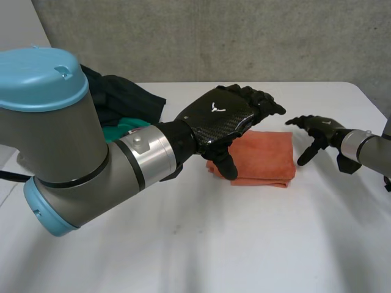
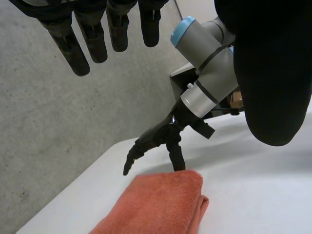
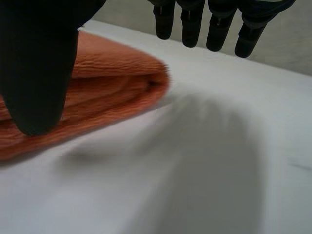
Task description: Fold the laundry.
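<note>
Head view: a folded orange towel (image 1: 266, 155) lies flat on the white desk (image 1: 183, 244), a little toward 1 o'clock from the desk's middle, with its thick folded edge facing 6 o'clock. The left robot hand (image 1: 223, 119) hangs above the towel's 9 o'clock end, palm down. Its fingers reach out toward 2 o'clock, its thumb points down toward the cloth, and it holds nothing. The left arm (image 1: 61, 140) comes in from 8 o'clock. The right robot hand (image 1: 317, 131) sits at 3 o'clock of the towel, just beside that end, with fingers spread and relaxed and nothing in its grasp. At 10 o'clock of the towel, well apart from it, a heap of dark garments (image 1: 125, 91) lies on the desk with a green cloth (image 1: 122, 128) at its near side, partly hidden by the left arm.

Left wrist view: the left robot hand's fingers (image 2: 97, 34) are straight and apart from its thumb, with bare air between them, and the orange towel (image 2: 156, 204) lies below the palm. Beyond the towel's far corner is the right robot hand (image 2: 156, 139), fingers loosely extended, on the right arm (image 2: 209, 73). One digit points down at that corner, but I cannot tell whether it touches.

Right wrist view: the right robot hand's fingers (image 3: 214, 24) are straight and parted from the thumb, empty. The towel (image 3: 107, 83) lies beside the thumb, its layered fold facing the palm.
</note>
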You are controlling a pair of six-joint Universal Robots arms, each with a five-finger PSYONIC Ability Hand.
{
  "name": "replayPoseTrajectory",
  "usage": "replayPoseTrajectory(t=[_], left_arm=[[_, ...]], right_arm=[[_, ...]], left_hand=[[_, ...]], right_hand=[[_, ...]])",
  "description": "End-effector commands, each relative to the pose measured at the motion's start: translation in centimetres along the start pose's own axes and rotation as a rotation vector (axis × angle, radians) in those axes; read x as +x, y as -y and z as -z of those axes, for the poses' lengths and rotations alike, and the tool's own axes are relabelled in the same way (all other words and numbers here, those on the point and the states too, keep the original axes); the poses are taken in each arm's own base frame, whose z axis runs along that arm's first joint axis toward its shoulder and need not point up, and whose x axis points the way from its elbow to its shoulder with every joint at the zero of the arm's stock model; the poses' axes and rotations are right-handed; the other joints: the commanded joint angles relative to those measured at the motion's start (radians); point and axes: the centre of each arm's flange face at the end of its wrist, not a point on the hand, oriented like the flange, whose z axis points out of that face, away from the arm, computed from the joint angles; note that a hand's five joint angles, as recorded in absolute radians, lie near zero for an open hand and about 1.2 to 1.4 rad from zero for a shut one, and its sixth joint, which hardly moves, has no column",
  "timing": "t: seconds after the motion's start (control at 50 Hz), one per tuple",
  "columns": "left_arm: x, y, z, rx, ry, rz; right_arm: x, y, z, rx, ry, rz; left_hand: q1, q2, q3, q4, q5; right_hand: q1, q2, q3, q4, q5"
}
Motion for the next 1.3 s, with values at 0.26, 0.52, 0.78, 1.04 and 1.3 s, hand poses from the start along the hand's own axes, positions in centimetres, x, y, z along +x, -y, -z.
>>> replayPoseTrajectory(t=[0.26, 0.52, 0.78, 1.04, 1.3], left_arm=[[-0.2, -0.2, 0.0, -0.006, 0.002, 0.004], [-0.2, -0.7, 0.1, -0.017, 0.0, 0.01], [-0.4, -0.6, 0.1, -0.015, 0.007, 0.009], [-0.4, -0.5, 0.1, -0.014, 0.009, 0.008], [-0.2, 0.4, 0.0, 0.014, 0.006, -0.008]], right_arm=[[-2.5, -0.5, -1.8, 0.028, 0.143, 0.029], [-3.1, -1.1, -2.8, 0.028, 0.161, 0.046], [-1.3, 0.8, -3.7, 0.112, 0.027, 0.08], [10.1, 4.9, -2.4, 0.489, -0.542, -0.249], [17.1, 2.5, -1.0, 0.531, -0.739, -0.272]], left_hand=[[0.015, 0.004, -0.001, 0.005, -0.016], [0.015, 0.004, -0.001, 0.005, -0.016], [0.015, 0.004, -0.001, 0.005, -0.016], [0.018, 0.007, 0.002, 0.008, -0.013], [0.018, 0.007, 0.002, 0.008, -0.013]], right_hand=[[-0.017, 0.003, -0.004, -0.004, -0.016], [0.689, 0.709, 0.703, 0.702, 0.691], [1.174, 1.194, 1.187, 1.187, 1.175], [1.174, 1.194, 1.187, 1.187, 1.175], [1.174, 1.194, 1.187, 1.187, 1.175]])
